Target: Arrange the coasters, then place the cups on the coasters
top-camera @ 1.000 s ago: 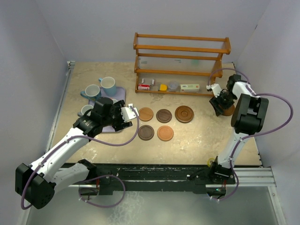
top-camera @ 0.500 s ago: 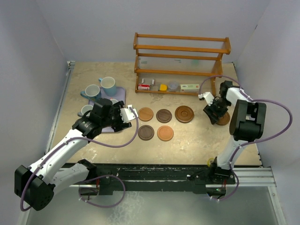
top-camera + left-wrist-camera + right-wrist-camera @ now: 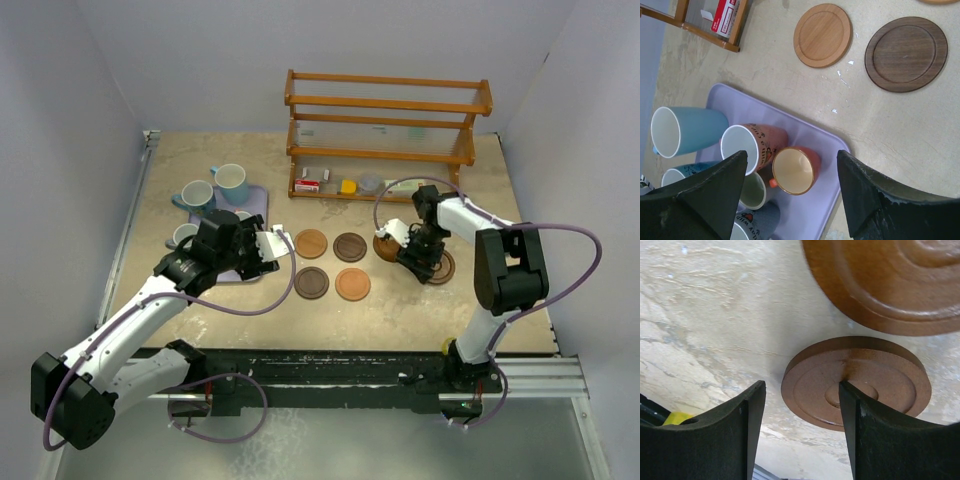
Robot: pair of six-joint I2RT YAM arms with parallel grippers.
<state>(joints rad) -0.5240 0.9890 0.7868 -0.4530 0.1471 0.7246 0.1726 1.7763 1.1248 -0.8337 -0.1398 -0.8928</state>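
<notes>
Five coasters lie in two rows mid-table: a light one (image 3: 311, 243), a dark one (image 3: 350, 247), a large ringed one (image 3: 388, 241), a dark one (image 3: 312, 282) and an orange one (image 3: 352, 284). A sixth, ringed coaster (image 3: 860, 385) lies just right of the large one (image 3: 890, 285). My right gripper (image 3: 417, 250) stands open over it, one finger (image 3: 880, 435) resting on its top, the other beside its edge. My left gripper (image 3: 792, 156) hangs open above the small orange cup (image 3: 792, 170) on the lavender tray (image 3: 805, 132). Reddish (image 3: 752, 142), light blue (image 3: 687, 130) and olive-grey (image 3: 752, 191) cups crowd beside it.
A wooden rack (image 3: 385, 120) with small packets on its lowest shelf stands at the back. Two light blue cups (image 3: 232, 183) (image 3: 197, 196) stand at the tray's far end. Grey walls close in the table on the left and right.
My right arm has swept left from the table's right edge, bringing the ringed coaster with it to beside the large one. The left arm has not moved.
</notes>
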